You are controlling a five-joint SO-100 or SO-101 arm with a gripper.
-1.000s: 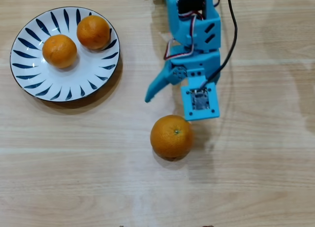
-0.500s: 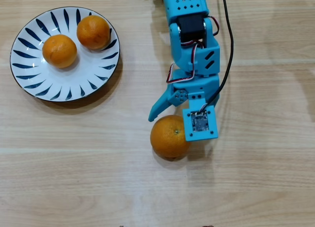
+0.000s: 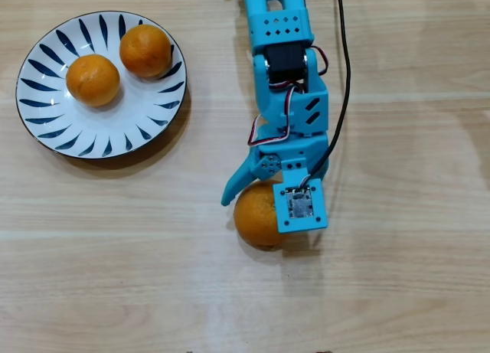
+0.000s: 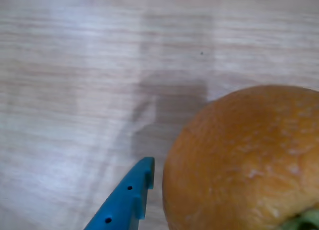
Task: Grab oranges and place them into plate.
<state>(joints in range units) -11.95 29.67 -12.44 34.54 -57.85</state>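
Now the blue gripper (image 3: 256, 204) has come down from just above the large orange (image 3: 256, 217) to straddle it on the wooden table (image 3: 398, 276), jaws spread and not yet closed. Two smaller oranges (image 3: 93, 79) already sit in the plate (image 3: 53, 127), so this grasp should finish the job.

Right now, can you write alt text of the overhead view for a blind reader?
A blue arm reaches down over an orange on a wooden table, its open gripper around the fruit. At upper left, a plate holds two more oranges.
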